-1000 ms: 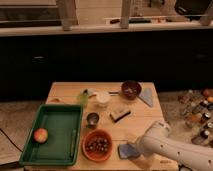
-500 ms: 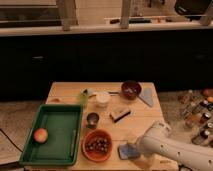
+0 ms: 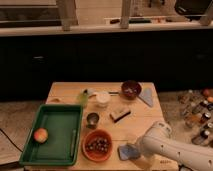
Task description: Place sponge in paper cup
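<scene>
The blue sponge point(image 3: 125, 151) lies on the wooden table point(image 3: 135, 125) near its front edge, right of an orange bowl. My gripper point(image 3: 137, 149) is at the sponge's right side, at the end of the white arm point(image 3: 172, 149) that comes in from the lower right. The white paper cup point(image 3: 102, 98) stands upright toward the back middle of the table, well away from the gripper.
A green tray point(image 3: 55, 131) holding an apple point(image 3: 40, 135) fills the left. An orange bowl of nuts point(image 3: 97, 145), a small metal cup point(image 3: 92, 119), a dark block point(image 3: 120, 114), a dark bowl point(image 3: 131, 89), a blue cloth point(image 3: 148, 95) and a green object point(image 3: 82, 97) sit around the cup. Bottles point(image 3: 197, 112) stand off to the right.
</scene>
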Controlling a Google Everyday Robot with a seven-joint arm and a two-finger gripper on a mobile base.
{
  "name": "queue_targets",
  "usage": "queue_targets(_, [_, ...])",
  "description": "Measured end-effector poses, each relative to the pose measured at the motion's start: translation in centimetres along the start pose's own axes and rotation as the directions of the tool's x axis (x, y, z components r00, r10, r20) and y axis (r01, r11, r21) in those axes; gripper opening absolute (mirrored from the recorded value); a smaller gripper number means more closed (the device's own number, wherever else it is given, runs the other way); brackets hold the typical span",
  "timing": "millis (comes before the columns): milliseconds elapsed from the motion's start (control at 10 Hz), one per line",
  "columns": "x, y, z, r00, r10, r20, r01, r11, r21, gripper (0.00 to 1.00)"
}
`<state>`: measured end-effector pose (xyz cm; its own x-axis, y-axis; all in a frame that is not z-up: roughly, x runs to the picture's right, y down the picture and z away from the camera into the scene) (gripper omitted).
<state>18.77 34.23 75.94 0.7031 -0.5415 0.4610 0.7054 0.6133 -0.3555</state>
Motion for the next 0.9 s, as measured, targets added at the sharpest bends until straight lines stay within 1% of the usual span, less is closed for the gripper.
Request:
queue_targets(300, [0.00, 0.01, -0.09, 1.000, 0.007, -0.005, -0.007, 1.000, -0.001, 0.80])
queue_targets(500, [-0.26, -0.27, -0.65, 0.999, 0.026, -0.025, -0.026, 1.000, 0.003, 0.80])
queue_targets(600, [-0.30, -0.32, -0.74, 0.999, 0.030, -0.030, -0.030, 1.000, 0.006, 0.78])
queue_targets(700, [-0.33, -0.32, -0.86, 0.999, 0.035, -0.036, -0.035, 0.999, 0.009, 0.73])
queue_targets(800, [-0.33, -0.30, -0.92, 0.999, 0.036, -0.039, -0.036, 0.999, 0.009, 0.73])
queue_targets(900, [-0.41, -0.44, -0.95, 0.999, 0.033, -0.040, -0.033, 0.999, 0.009, 0.77])
